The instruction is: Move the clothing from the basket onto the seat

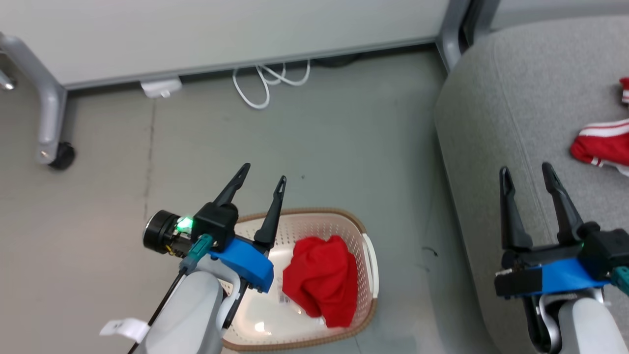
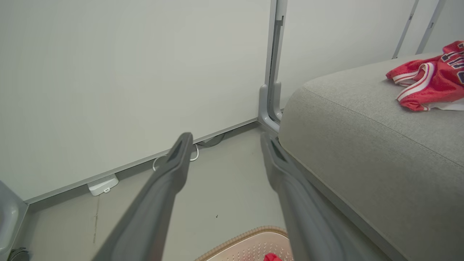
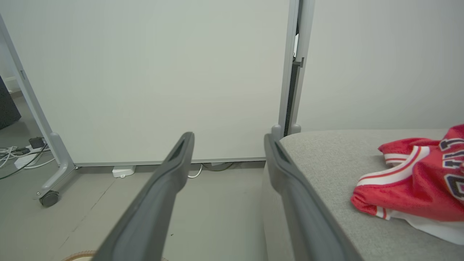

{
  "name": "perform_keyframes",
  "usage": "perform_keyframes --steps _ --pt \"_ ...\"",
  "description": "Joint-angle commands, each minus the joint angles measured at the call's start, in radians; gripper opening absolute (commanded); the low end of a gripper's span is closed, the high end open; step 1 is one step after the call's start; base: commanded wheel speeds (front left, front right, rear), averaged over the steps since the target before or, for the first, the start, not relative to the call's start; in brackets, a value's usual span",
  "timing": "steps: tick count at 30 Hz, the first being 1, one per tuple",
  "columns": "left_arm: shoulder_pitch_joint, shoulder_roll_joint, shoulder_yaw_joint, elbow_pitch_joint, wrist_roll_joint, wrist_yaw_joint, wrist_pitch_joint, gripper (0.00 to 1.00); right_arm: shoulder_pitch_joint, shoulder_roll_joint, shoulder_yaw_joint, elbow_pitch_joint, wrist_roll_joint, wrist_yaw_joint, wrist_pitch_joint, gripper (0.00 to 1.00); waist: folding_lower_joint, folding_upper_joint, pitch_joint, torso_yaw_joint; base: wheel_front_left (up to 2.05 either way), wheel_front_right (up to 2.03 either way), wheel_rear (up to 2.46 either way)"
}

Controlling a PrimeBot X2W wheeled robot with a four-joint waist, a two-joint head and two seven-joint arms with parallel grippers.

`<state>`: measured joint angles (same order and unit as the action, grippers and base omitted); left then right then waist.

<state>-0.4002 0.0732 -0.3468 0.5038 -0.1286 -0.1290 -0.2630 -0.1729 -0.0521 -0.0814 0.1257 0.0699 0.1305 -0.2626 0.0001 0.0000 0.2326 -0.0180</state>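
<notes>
A plain red garment (image 1: pixel 322 280) lies bunched in the right half of the cream perforated basket (image 1: pixel 366 231), which stands on the floor. My left gripper (image 1: pixel 262 178) hangs open and empty above the basket's far left rim. In the left wrist view the basket's rim (image 2: pixel 250 233) and a scrap of the red garment (image 2: pixel 272 257) show at the bottom. A red jersey (image 1: pixel 603 144) with white stripes rests on the grey seat (image 1: pixel 496 123) at the right; the jersey (image 3: pixel 420 179) shows dark lettering. Over the seat's front part my right gripper (image 1: pixel 527 171) is open, holding nothing, left of the jersey.
A white partition (image 1: pixel 221 34) on grey wheeled legs (image 1: pixel 51 128) stands behind the floor. White cable (image 1: pixel 268 81) and a white adapter (image 1: pixel 161 87) lie at its foot. A second partition post (image 1: pixel 452 29) stands by the seat's corner. Bare floor stretches left of the basket.
</notes>
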Motion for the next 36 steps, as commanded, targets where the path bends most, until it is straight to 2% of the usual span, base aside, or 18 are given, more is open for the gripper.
perform_keyframes --steps 1,8,15,23,28,36 --pt "-0.045 0.019 -0.043 0.046 -0.014 -0.002 -0.002 1.00 -0.033 -0.003 0.005 -0.010 -0.001 0.000 -0.003 1.00 -0.0001 0.0000 0.074 -0.038 0.00 0.00 0.00" --pt "-0.170 0.054 -0.229 0.223 -0.066 -0.002 -0.003 1.00 -0.107 -0.007 0.020 -0.032 0.006 0.000 -0.003 1.00 -0.0001 0.0000 0.202 -0.083 0.00 0.00 0.00" --pt "-0.278 0.065 -0.375 0.373 -0.095 -0.002 -0.003 1.00 -0.161 -0.017 0.024 -0.052 0.006 0.000 -0.003 1.00 -0.0001 0.0000 0.316 -0.106 0.00 0.00 0.00" --pt "-0.348 0.059 -0.475 0.532 -0.118 -0.002 -0.003 1.00 -0.209 -0.020 0.038 -0.073 0.009 0.000 -0.003 1.00 -0.0001 0.0000 0.404 -0.132 0.00 0.00 0.00" --pt "-0.388 0.053 -0.573 0.628 -0.118 -0.002 -0.003 1.00 -0.230 -0.017 0.044 -0.089 0.011 0.000 -0.003 1.00 -0.0001 0.0000 0.459 -0.146 0.00 0.00 0.00" --pt "-0.458 0.055 -0.648 0.734 -0.167 -0.002 0.016 1.00 -0.256 -0.014 0.052 -0.128 0.012 0.000 -0.003 1.00 -0.0001 0.0000 0.556 -0.161 0.00 0.00 0.00"
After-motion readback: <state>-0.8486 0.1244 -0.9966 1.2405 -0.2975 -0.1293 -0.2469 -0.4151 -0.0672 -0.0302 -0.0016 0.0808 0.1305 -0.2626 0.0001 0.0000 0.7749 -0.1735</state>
